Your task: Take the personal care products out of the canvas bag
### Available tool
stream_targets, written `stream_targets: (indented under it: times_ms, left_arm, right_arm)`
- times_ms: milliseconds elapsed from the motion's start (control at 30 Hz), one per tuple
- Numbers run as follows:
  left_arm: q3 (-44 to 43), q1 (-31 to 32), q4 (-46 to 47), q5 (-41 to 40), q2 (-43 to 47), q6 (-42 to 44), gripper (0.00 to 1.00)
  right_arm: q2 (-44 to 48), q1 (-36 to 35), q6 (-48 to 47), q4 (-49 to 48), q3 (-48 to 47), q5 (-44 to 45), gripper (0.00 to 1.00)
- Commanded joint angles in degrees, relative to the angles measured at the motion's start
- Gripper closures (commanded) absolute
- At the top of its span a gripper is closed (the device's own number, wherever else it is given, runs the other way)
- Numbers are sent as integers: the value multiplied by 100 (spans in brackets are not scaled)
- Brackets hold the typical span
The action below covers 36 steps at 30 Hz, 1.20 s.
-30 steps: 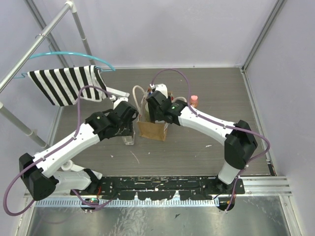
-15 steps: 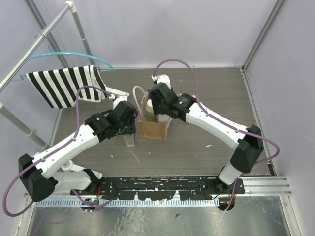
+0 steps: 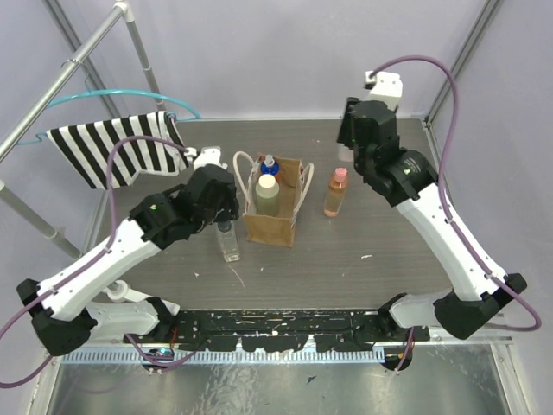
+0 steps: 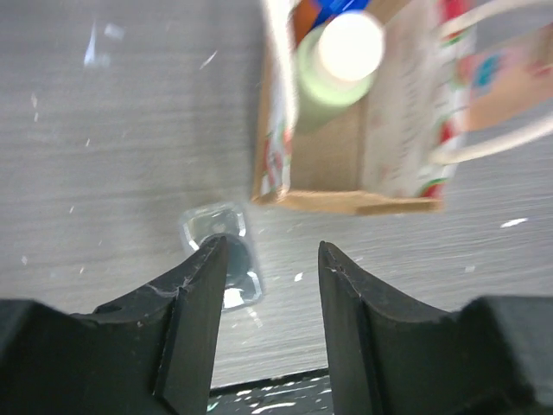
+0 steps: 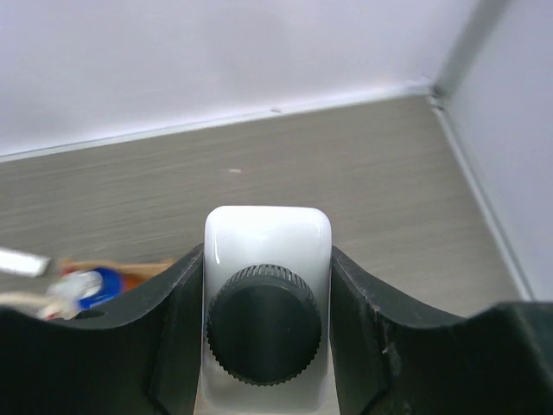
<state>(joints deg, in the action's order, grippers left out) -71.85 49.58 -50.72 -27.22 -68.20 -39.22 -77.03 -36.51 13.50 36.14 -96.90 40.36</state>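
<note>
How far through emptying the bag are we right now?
Done: the pink-capped bottle and the clear bottle stand on the table outside the bag. In hand: the right fingers are shut on the white bottle, held away from the bag. Left: the olive bottle and the blue-capped bottle sit in the bag; the left fingers are open over the clear bottle.

Your canvas bag (image 3: 270, 226), mid-frame, holds two bottles; the pink-capped bottle (image 3: 335, 192) stands to its right, the clear bottle (image 3: 228, 242) to its left. Upper right, your right gripper (image 3: 349, 143) grips the white bottle (image 3: 345, 154).

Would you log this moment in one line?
right gripper: holds white bottle | left gripper: open | canvas bag: two bottles inside
</note>
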Motion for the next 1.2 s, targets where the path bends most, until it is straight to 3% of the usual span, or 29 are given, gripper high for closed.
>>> stream_targets:
  times_ms: [0, 233, 400, 600, 900, 1033, 1133, 1167]
  left_arm:
    - [-1015, 269, 38, -373, 269, 366, 47]
    - [-2323, 306, 48, 256, -986, 979, 42]
    - [-2804, 286, 26, 617, -1927, 948, 36]
    - [-2847, -147, 66, 872, -3046, 871, 33]
    - [-2331, -468, 905, 558, -3750, 892, 29]
    - [-2064, -560, 1418, 504, -3847, 906, 28]
    - [-1856, -639, 1832, 698, -3843, 937, 33]
    - [-1809, -664, 1953, 791, -3845, 976, 54]
  right_arm:
    - [310, 1071, 161, -714, 590, -92, 99]
    - [-140, 2204, 714, -758, 1385, -1289, 99]
    - [-371, 2423, 861, -839, 1884, -1448, 99]
    - [-437, 2441, 970, -777, 2276, -1741, 97]
    - [-143, 2446, 1097, -976, 2980, -2301, 88]
    - [-90, 2443, 1072, -999, 3194, -2454, 75]
    - [-30, 2442, 1027, -959, 3256, -2527, 37]
    - [-5, 2443, 1019, -929, 3245, -2518, 19]
